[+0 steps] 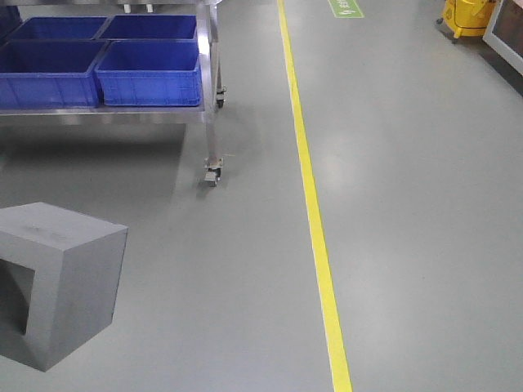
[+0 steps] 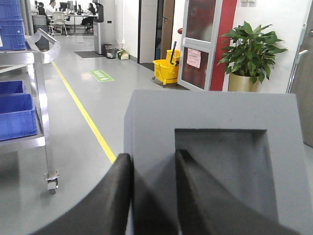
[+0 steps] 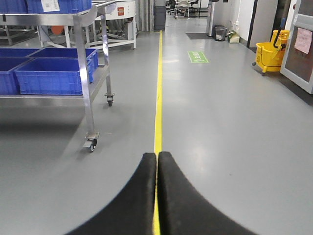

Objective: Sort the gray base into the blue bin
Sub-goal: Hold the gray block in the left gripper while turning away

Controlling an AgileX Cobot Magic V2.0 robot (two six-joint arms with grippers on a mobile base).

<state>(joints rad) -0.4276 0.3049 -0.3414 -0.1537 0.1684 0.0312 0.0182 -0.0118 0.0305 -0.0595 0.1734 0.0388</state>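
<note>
The gray base (image 2: pixel 215 147) fills the left wrist view, its square recess facing the camera. My left gripper (image 2: pixel 152 155) is shut on the base's left wall, with one finger (image 2: pixel 117 196) outside and the other inside the recess. In the front view the gray base (image 1: pixel 61 278) hangs at the lower left, above the floor. Blue bins (image 1: pixel 151 73) sit side by side on the lower shelf of a steel cart (image 1: pixel 211 98) at the upper left; a blue bin (image 3: pixel 49 76) also shows in the right wrist view. My right gripper (image 3: pixel 157 155) is shut and empty over the floor.
A yellow floor line (image 1: pixel 310 204) runs away from me, right of the cart. The cart's caster (image 1: pixel 212 174) stands near it. A yellow mop bucket (image 2: pixel 166 71), a glass door and a potted plant (image 2: pixel 249 54) are to the right.
</note>
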